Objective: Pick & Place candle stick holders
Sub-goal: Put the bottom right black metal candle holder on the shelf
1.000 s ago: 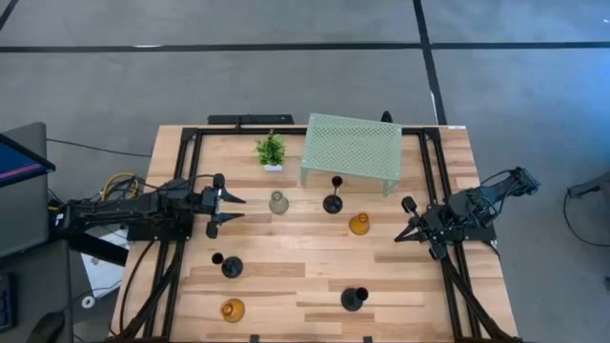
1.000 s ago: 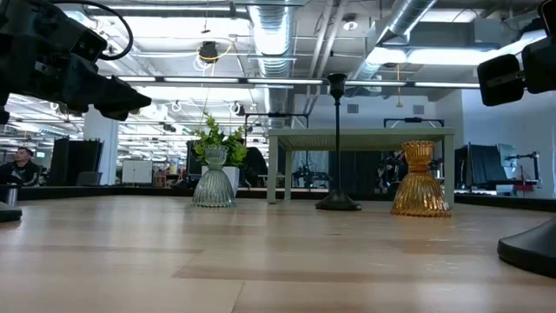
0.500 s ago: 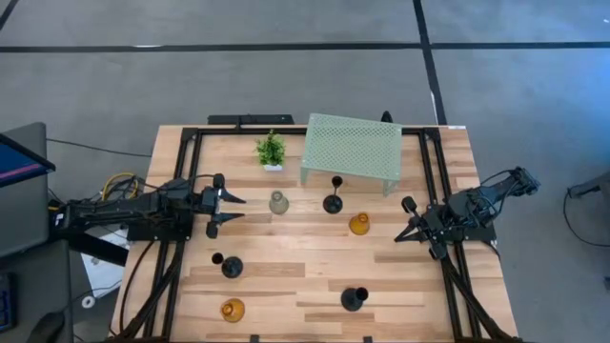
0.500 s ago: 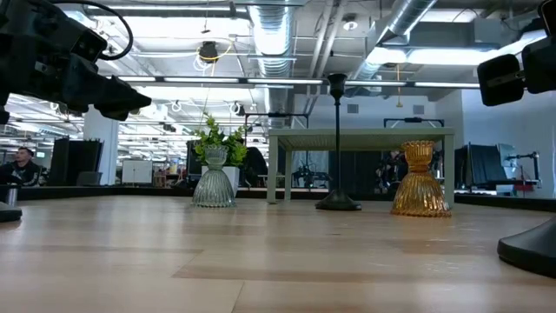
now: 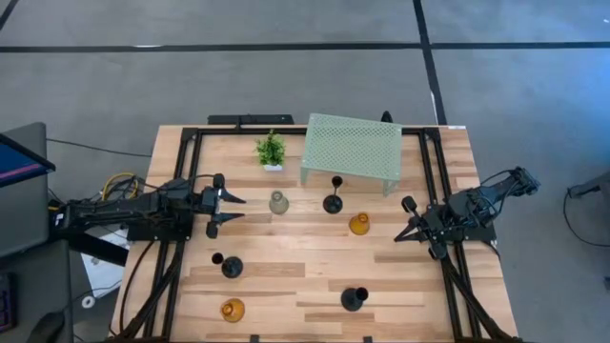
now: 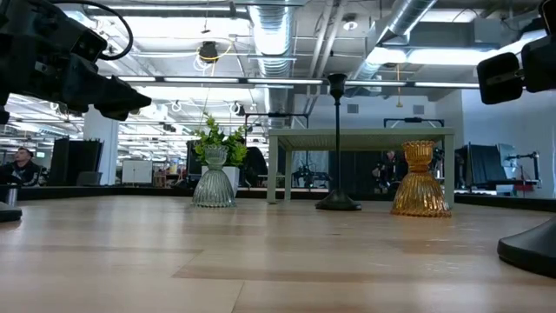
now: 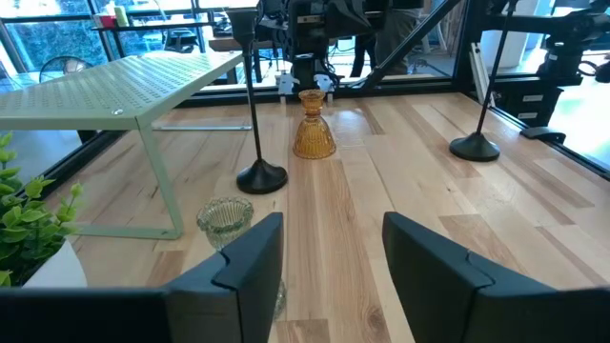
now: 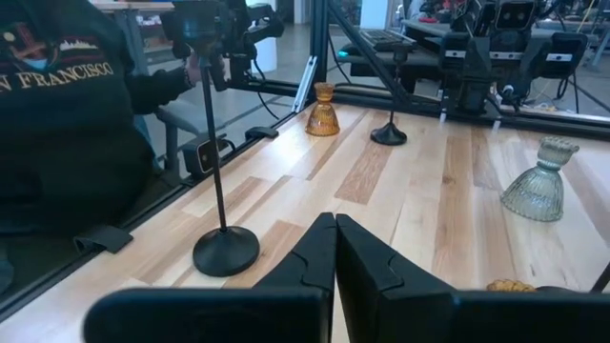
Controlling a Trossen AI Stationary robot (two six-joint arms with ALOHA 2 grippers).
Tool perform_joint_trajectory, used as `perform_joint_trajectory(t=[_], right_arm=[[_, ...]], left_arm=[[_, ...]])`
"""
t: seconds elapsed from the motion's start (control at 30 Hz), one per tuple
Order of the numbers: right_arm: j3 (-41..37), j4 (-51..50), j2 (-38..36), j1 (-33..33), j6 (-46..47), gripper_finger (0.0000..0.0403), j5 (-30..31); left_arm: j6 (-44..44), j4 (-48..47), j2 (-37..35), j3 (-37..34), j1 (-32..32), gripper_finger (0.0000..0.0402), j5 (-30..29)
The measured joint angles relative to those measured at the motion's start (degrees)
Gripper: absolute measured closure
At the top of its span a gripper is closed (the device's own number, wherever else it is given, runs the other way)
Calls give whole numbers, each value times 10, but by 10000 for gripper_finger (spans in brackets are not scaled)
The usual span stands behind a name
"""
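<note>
Six candle stick holders stand untouched. My left claw [image 5: 226,211] gapes wide, the clear-grey holder [image 5: 278,202] just ahead; I should approach level, straddling its waist. My right claw [image 5: 404,226] waits pinched shut.

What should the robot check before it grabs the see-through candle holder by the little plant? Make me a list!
1. Left gripper fingers open: ok, wide apart in the left wrist view.
2. Clear-grey glass holder upright, just ahead of the left gripper: ok.
3. Left gripper carrying nothing: ok.
4. Black holder apart from the clear one: ok.
5. Right gripper waiting at the table's right side, fingers shut: ok.
6. Mesh stand top free of holders: ok.
</note>
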Motion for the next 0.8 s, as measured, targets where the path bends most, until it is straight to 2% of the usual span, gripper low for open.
perform_joint_trajectory(t=[0.37,0.5,0.6,0.8], right_arm=[[0,2,0,0,0,403,0],[0,6,0,0,51,403,0],[0,7,0,0,109,403,0],[0,27,0,0,116,403,0]], left_arm=[[-16,0,0,0,0,220,0],[-21,0,0,0,0,220,0],[-78,0,0,0,0,220,0],[-188,5,0,0,0,220,0]])
